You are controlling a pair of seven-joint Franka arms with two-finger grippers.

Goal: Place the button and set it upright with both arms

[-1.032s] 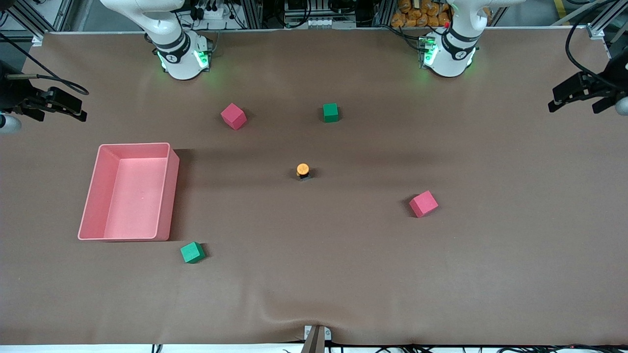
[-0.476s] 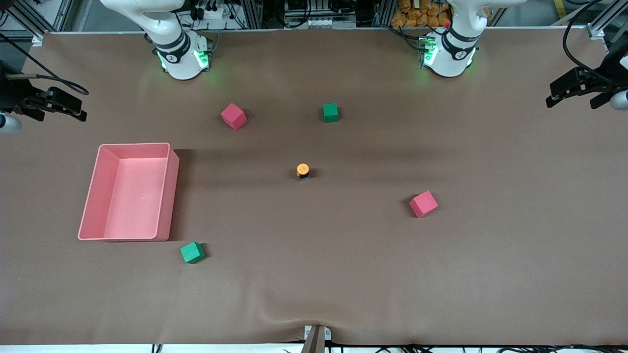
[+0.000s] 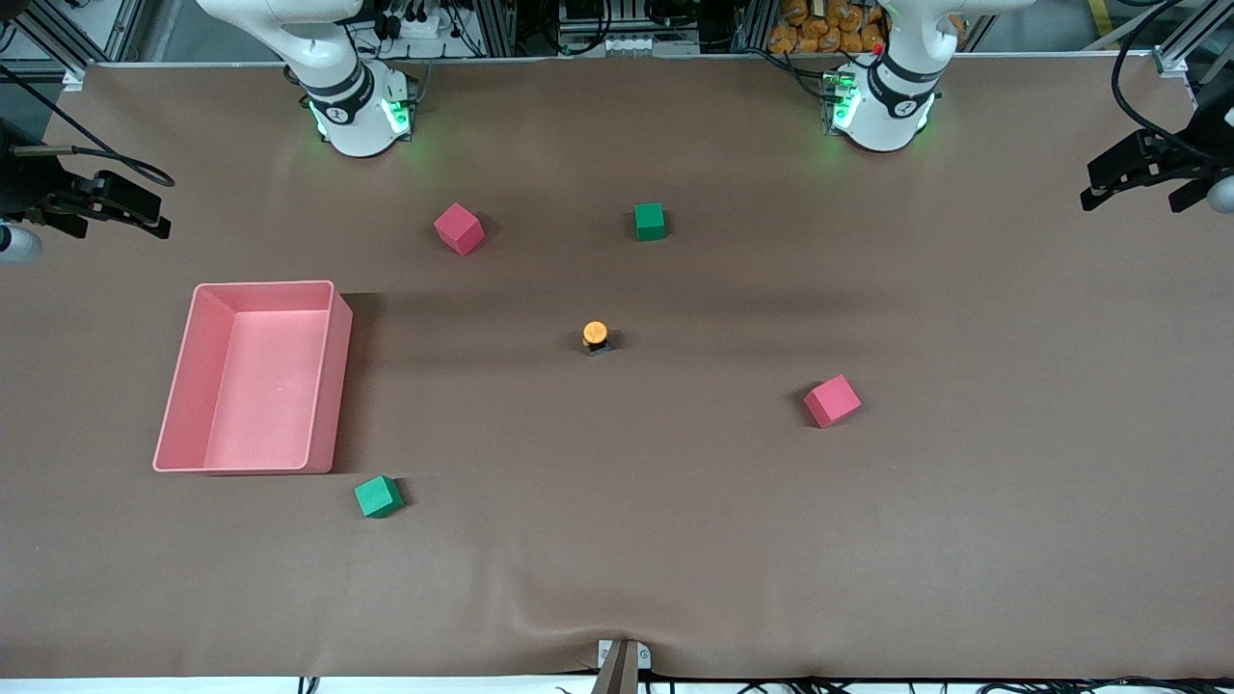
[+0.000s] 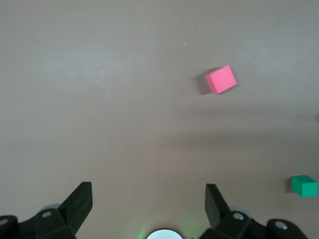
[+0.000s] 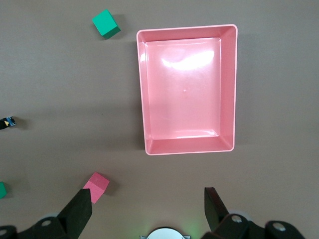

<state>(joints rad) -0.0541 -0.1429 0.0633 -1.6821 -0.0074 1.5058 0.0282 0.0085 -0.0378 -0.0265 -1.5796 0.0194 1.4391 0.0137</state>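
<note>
The button [image 3: 596,335] stands upright on the brown table [image 3: 675,540] near its middle, orange cap up on a dark body. It shows at the edge of the right wrist view [image 5: 7,121]. My left gripper [image 3: 1130,193] hangs high over the left arm's end of the table, open and empty; its black fingers [image 4: 79,204] stand wide apart around the left gripper's gap [image 4: 148,201]. My right gripper [image 3: 118,226] hangs high over the right arm's end of the table, open and empty [image 5: 148,204]. Both are far from the button.
A pink tray [image 3: 328,376] lies toward the right arm's end, also in the right wrist view [image 5: 229,89]. Two red cubes [image 3: 458,228] [image 3: 832,400] and two green cubes [image 3: 649,221] [image 3: 378,496] lie scattered round the button.
My left gripper has shifted slightly, a little up in the front view. The right arm, the button and the cubes have not moved.
</note>
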